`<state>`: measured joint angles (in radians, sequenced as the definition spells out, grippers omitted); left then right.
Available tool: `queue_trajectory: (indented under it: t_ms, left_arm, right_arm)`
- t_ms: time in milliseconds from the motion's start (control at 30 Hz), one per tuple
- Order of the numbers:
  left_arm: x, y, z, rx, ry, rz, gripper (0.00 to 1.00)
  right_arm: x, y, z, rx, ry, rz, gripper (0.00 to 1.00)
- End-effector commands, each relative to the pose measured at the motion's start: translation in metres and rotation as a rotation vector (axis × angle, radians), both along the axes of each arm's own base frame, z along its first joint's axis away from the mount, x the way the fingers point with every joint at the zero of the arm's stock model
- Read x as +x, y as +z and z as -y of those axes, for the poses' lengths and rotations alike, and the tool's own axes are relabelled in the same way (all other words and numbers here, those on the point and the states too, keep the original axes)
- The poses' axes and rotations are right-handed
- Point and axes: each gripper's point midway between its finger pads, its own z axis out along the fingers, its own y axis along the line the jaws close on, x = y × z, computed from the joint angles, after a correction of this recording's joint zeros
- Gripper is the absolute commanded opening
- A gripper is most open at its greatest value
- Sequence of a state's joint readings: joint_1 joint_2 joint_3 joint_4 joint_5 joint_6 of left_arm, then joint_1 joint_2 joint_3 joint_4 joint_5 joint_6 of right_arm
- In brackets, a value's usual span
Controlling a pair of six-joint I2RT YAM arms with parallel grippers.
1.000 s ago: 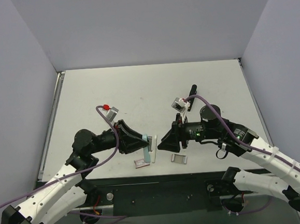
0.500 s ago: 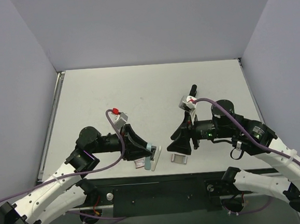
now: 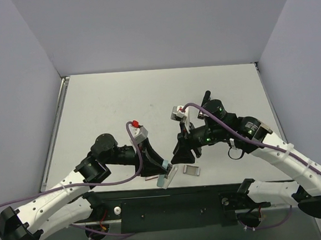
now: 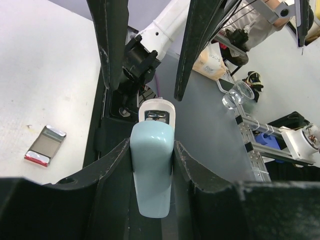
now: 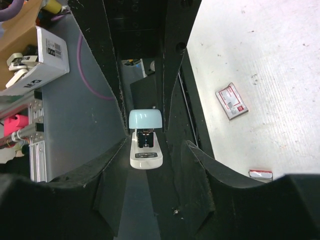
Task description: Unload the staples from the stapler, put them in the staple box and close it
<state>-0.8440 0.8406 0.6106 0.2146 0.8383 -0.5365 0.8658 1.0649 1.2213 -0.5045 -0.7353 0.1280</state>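
A light blue and white stapler hangs over the table's near edge. My left gripper is shut on its blue body, one finger against each side. In the right wrist view the stapler faces me front-on, blue top raised above the white base, with a dark slot between them. My right gripper stands open just beyond the stapler, its fingers clear of it. Staples inside the stapler do not show.
A small silver staple block lies on the table by the right gripper, also in the right wrist view. A second, red-edged block lies near the front edge. The black base rail runs below.
My left gripper has carried the stapler right and down toward the near edge. My right gripper has turned almost in place, its fingers lined up with the stapler's front.
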Motion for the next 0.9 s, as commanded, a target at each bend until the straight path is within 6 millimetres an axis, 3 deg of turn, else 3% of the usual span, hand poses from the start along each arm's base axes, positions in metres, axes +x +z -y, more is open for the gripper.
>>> queue_trajectory:
  t_ms: [0,333,867]
  left_arm:
    - [-0.005,0.03,0.002,-0.07,-0.029,0.089,0.0]
    - [-0.01,0.031,0.003,-0.076,-0.043,0.099,0.0]
    - [-0.012,0.032,0.003,-0.075,-0.042,0.105,0.0]
  right_arm:
    - [-0.014,0.009,-0.004,0.039,0.103,0.011,0.4]
    - [-0.031,-0.008,-0.005,0.022,0.174,-0.014,0.4]
    - [-0.04,-0.021,-0.018,-0.021,0.222,-0.014,0.34]
